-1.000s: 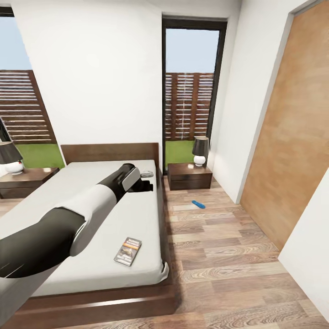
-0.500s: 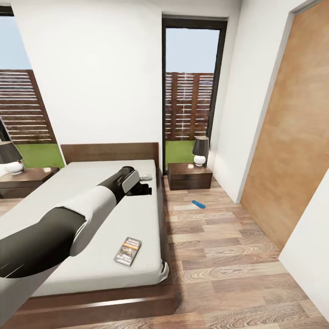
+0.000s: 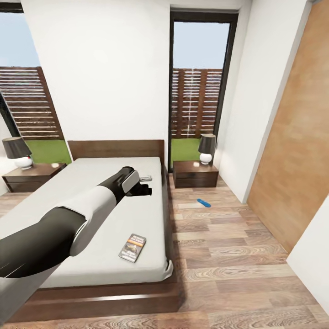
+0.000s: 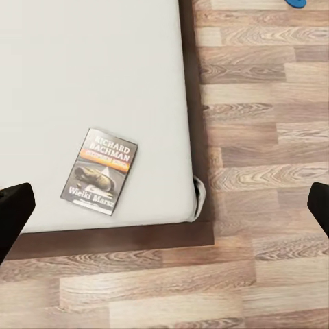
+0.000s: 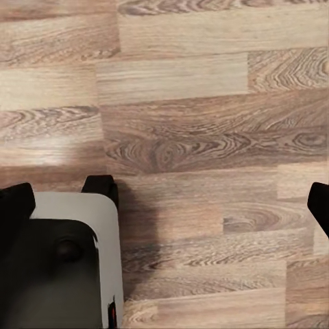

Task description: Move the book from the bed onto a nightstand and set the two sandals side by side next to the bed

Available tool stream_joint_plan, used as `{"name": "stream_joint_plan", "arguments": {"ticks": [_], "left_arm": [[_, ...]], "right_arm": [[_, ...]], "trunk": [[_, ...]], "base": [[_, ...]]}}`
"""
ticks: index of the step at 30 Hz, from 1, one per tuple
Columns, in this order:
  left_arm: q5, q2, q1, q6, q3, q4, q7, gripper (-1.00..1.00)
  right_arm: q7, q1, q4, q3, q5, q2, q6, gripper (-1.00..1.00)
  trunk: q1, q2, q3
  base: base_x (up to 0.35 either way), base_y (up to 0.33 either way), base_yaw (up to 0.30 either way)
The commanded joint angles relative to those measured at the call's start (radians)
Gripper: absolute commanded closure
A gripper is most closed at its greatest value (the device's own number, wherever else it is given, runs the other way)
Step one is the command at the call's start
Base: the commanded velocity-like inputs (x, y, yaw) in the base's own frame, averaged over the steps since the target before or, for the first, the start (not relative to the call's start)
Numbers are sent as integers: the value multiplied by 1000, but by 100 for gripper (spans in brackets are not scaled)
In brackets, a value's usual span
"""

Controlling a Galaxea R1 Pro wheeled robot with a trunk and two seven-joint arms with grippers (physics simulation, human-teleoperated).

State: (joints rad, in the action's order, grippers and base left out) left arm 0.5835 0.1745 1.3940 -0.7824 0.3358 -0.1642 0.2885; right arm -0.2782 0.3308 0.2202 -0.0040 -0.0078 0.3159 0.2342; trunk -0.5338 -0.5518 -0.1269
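Note:
The book [image 3: 132, 247], a thin dark paperback with an orange band, lies flat on the off-white mattress of the bed [image 3: 91, 214] near its foot-end right corner. In the left wrist view the book [image 4: 100, 171] lies below and apart from my open left gripper [image 4: 164, 212], whose dark fingertips [image 4: 14, 216] stand wide apart. From the head, my left gripper [image 3: 145, 189] hovers over the bed's upper right part. One blue sandal [image 3: 204, 202] lies on the wood floor right of the bed; its tip [image 4: 296, 3] also shows. My right gripper [image 5: 164, 205] hangs open over bare floor.
A dark nightstand [image 3: 195, 173] with a black lamp [image 3: 206, 148] stands right of the headboard, another nightstand [image 3: 29, 176] with a lamp on the left. A wood-panelled door [image 3: 292, 151] lines the right wall. My own base [image 5: 62, 267] shows under the right wrist.
The whole head picture has shifted, so the camera has moved: the left nightstand and lamp show more fully now. Book and sandal lie where they were. The left arm holds its pose.

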Motion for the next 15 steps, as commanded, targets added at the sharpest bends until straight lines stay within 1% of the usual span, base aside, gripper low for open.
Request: {"name": "stream_joint_plan", "arguments": {"ticks": [1, 2, 4, 5, 6, 7, 9, 10, 13, 15], "left_arm": [[10, 0, 1, -3, 5, -1, 7, -100], [10, 0, 1, -4, 5, -1, 7, -100], [10, 0, 1, -4, 5, -1, 7, -100], [10, 0, 1, -4, 5, -1, 7, -100], [10, 0, 1, -5, 5, -1, 6, -100], [10, 0, 1, -5, 5, -1, 6, -100], [10, 0, 1, -5, 5, -1, 6, -100], [10, 0, 0, -5, 5, 0, 6, -100], [10, 0, 0, -5, 5, 0, 6, -100], [10, 0, 1, -5, 5, 0, 6, -100]], "right_arm": [[-5, 10, 16, -1, -1, 2, 29, -100], [-7, 27, 46, -1, -2, 3, 70, -100], [-8, 43, 76, -1, -2, 4, 108, -100], [-8, 43, 76, -1, -2, 4, 108, -100], [-9, 57, 107, -1, -2, 5, 144, -100], [-9, 64, 123, -1, -2, 5, 162, -100], [-10, 80, 151, -1, -2, 6, 196, -100], [-10, 80, 151, -1, -2, 6, 196, -100], [-11, 111, 186, -1, -2, 6, 243, -100], [-11, 123, 193, -1, -2, 6, 257, -100]], "trunk": [[-4, -9, -6], [-8, -16, -9], [-16, -30, -16], [-20, -37, -20], [-23, -44, -23], [-27, -51, -26], [-27, -51, -27], [-27, -51, -27], [-27, -51, -27], [-27, -51, -27]], "base": [[0, 0, 66], [0, 0, 42], [0, 0, 30], [0, 0, 22], [0, 0, 17], [0, 0, 14], [0, 0, 10], [0, 0, 9], [0, 0, 6], [0, 0, 4]]}}
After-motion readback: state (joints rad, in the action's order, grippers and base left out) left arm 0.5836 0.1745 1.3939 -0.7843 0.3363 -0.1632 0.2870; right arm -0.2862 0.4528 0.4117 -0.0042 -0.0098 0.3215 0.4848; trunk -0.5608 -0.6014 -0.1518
